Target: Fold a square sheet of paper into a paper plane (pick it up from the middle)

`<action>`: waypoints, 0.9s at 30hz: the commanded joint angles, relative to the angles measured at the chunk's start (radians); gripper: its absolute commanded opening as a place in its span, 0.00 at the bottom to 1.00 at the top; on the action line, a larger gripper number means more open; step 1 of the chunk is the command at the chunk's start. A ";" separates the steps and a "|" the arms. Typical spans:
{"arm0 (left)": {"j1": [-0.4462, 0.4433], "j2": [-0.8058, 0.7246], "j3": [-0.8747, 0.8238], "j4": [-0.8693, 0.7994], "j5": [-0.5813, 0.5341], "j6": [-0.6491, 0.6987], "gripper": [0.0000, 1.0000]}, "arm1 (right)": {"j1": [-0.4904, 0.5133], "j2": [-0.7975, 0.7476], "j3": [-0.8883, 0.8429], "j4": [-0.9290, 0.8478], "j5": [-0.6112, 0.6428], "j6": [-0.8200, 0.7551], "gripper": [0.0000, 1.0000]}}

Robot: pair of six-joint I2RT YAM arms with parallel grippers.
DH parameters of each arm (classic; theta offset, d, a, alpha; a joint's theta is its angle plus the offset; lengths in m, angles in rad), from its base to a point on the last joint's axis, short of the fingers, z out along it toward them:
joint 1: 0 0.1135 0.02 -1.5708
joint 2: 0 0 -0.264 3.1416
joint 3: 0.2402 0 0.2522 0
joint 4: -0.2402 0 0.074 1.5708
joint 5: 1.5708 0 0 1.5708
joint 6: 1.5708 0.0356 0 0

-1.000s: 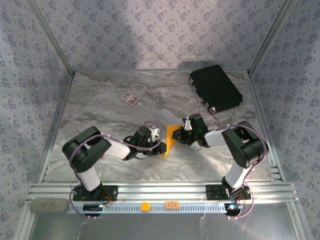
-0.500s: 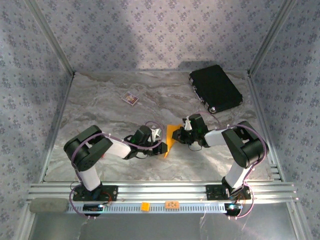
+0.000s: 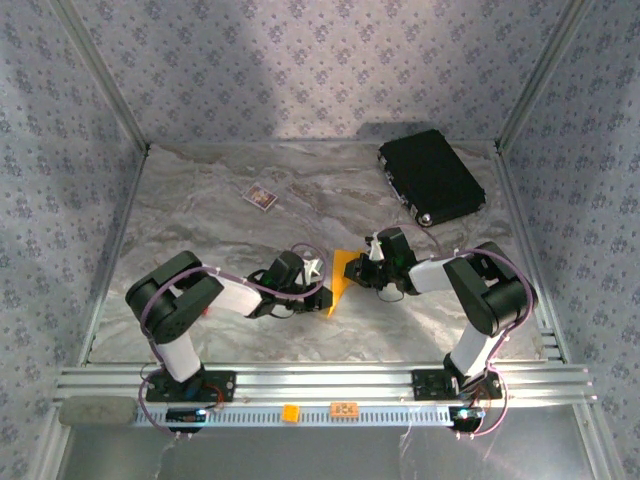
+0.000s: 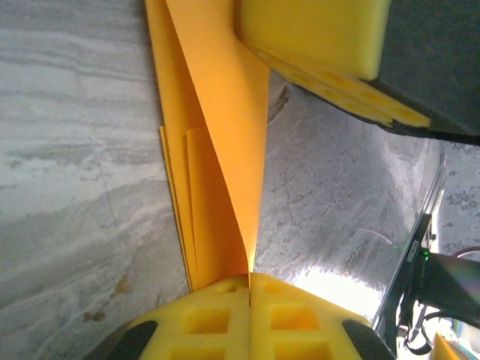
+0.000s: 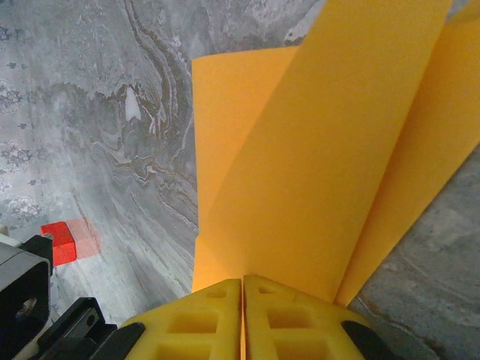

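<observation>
The folding looks well under way but not finished. The sheet of paper [image 4: 225, 112] is no longer a flat square: the left wrist view shows at least 3 stacked layers with a long slanting crease, and from above it reads as a narrow wedge, wider toward the far edge of the table [image 3: 200, 230] and tapering to a point toward the near edge. Judging by that, the early folds are made, while the wings and final shaping probably remain; the pictures do not show whether a centre crease is set. The paper sits roughly midway between the table's left and right edges, nearer the near edge than the far one, and partly lifted, with panels standing up off the surface. The left gripper [image 4: 250, 281] is clenched on the sheet's near, narrow end, pads pressed together with the paper between them. The right gripper [image 5: 242, 289] is likewise clamped on the paper from the opposite side, so the sheet spans the 2 tools. The black case [image 3: 432, 177] lies well apart at the far right corner, and a small red block [image 5: 58, 241] rests on the table.
</observation>
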State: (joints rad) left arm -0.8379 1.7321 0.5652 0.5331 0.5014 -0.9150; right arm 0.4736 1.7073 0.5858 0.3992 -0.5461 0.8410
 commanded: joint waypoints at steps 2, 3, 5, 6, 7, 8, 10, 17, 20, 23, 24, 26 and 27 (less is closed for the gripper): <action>-0.018 -0.050 -0.046 -0.176 0.010 0.035 0.11 | 0.003 0.060 -0.039 -0.132 0.132 -0.010 0.11; -0.018 -0.059 -0.048 -0.189 0.002 0.040 0.11 | 0.002 0.060 -0.038 -0.132 0.133 -0.008 0.11; -0.020 -0.068 -0.050 -0.203 0.002 0.047 0.06 | 0.003 0.060 -0.038 -0.132 0.136 -0.007 0.11; -0.021 -0.069 -0.049 -0.203 0.008 0.049 0.04 | 0.002 0.061 -0.038 -0.132 0.135 -0.007 0.11; -0.021 -0.069 -0.048 -0.205 0.014 0.051 0.03 | 0.002 0.060 -0.038 -0.132 0.137 -0.007 0.11; -0.023 -0.067 -0.046 -0.208 0.017 0.054 0.00 | 0.003 0.059 -0.039 -0.133 0.137 -0.007 0.11; -0.027 -0.066 -0.044 -0.206 0.023 0.054 0.00 | 0.004 0.059 -0.038 -0.134 0.138 -0.007 0.11; -0.027 -0.108 -0.045 -0.251 0.020 0.063 0.09 | 0.005 0.051 -0.040 -0.141 0.143 -0.006 0.11; -0.028 -0.205 -0.068 -0.266 -0.028 0.039 0.14 | 0.004 0.046 -0.040 -0.142 0.142 -0.007 0.11; -0.027 -0.318 -0.048 -0.349 -0.099 0.054 0.18 | 0.004 0.043 -0.040 -0.143 0.140 -0.005 0.11; -0.026 -0.346 -0.039 -0.373 -0.117 0.062 0.20 | 0.003 0.044 -0.039 -0.142 0.139 -0.006 0.11; -0.020 -0.380 -0.013 -0.403 -0.141 0.076 0.21 | 0.004 0.042 -0.039 -0.142 0.138 -0.003 0.11; -0.017 -0.382 -0.001 -0.400 -0.141 0.076 0.21 | 0.004 0.042 -0.039 -0.140 0.138 -0.001 0.11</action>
State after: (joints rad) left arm -0.8581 1.3769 0.5175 0.2012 0.4118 -0.8677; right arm 0.4767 1.7042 0.5858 0.3939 -0.5350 0.8471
